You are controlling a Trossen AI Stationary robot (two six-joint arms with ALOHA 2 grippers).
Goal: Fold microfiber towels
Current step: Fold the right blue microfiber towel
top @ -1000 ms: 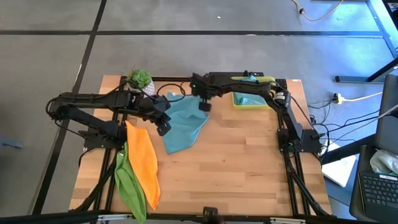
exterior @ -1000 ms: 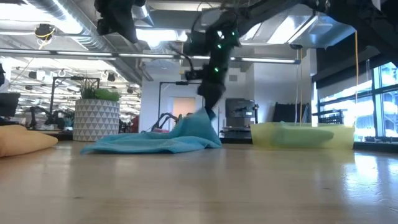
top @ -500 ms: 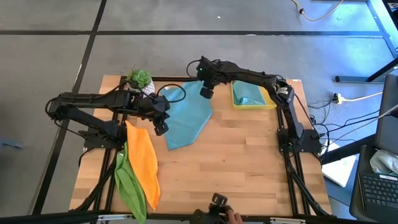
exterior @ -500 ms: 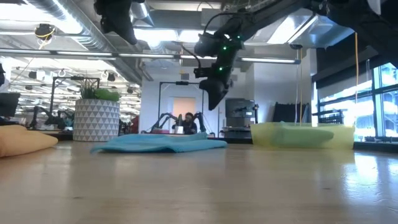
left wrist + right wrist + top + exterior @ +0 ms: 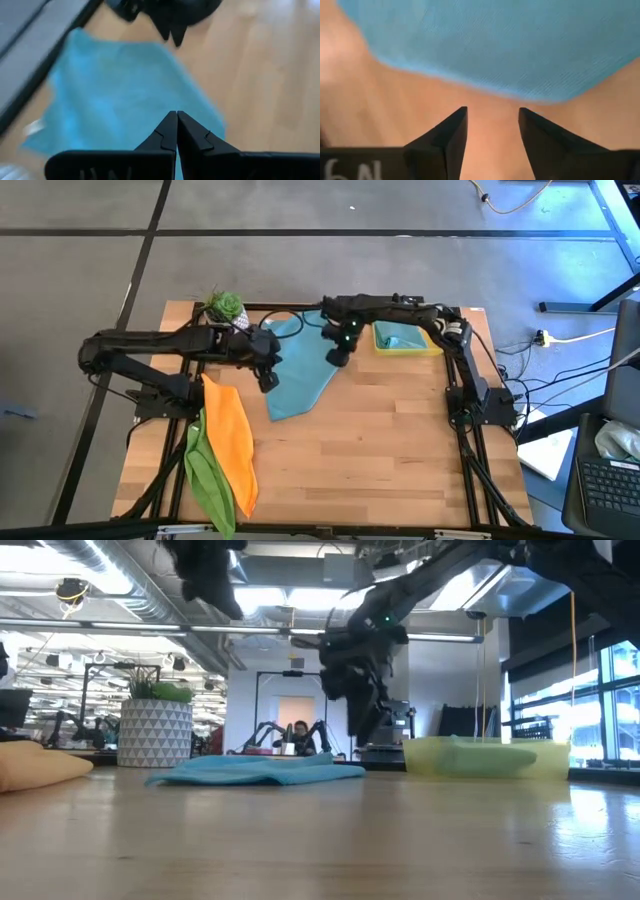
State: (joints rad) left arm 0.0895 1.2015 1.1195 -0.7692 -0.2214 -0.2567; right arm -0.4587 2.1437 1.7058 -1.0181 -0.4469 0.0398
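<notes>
A teal towel (image 5: 300,375) lies flat at the table's (image 5: 400,450) far centre; soft and limp, it looks best pinched at a corner or edge. Above it the right gripper (image 5: 337,356) hangs with fingers apart, the left gripper (image 5: 268,380) pressed together, both empty

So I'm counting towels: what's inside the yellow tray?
A teal cloth lies in the yellow tray, bunched toward one end. Anything beneath it is covered, so more cloths cannot be ruled out.
</notes>
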